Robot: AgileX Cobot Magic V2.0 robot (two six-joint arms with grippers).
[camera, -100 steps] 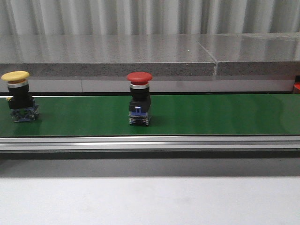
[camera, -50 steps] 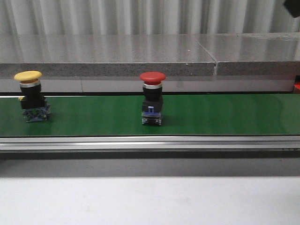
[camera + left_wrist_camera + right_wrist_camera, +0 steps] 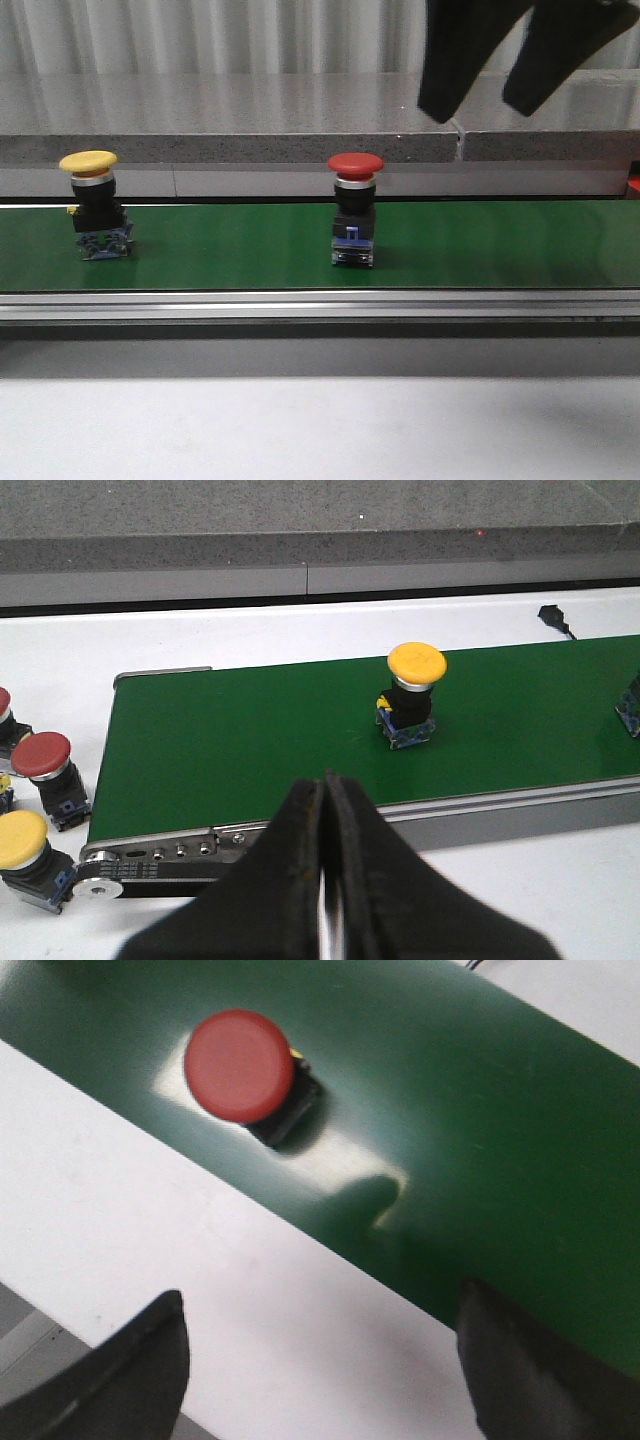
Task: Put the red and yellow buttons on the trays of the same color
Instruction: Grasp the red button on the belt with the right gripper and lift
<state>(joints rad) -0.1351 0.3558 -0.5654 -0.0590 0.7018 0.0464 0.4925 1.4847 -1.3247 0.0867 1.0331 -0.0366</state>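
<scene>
Buttons on green belt: one yellow button near left end, one red button mid-belt. Right gripper spread wide above; left gripper clenched, empty.

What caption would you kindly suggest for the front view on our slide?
Open right pincer above a red button, yellow button alongside, on the green conveyor belt.

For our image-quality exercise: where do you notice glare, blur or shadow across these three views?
Right wrist view: blurred overall, white glare on the green belt beside the red button, a gripper shadow nearby. Front view: the right gripper is a dark silhouette; stone ledge shows soft reflections. Left wrist view: evenly lit; left gripper fingers are soft-edged.
</scene>
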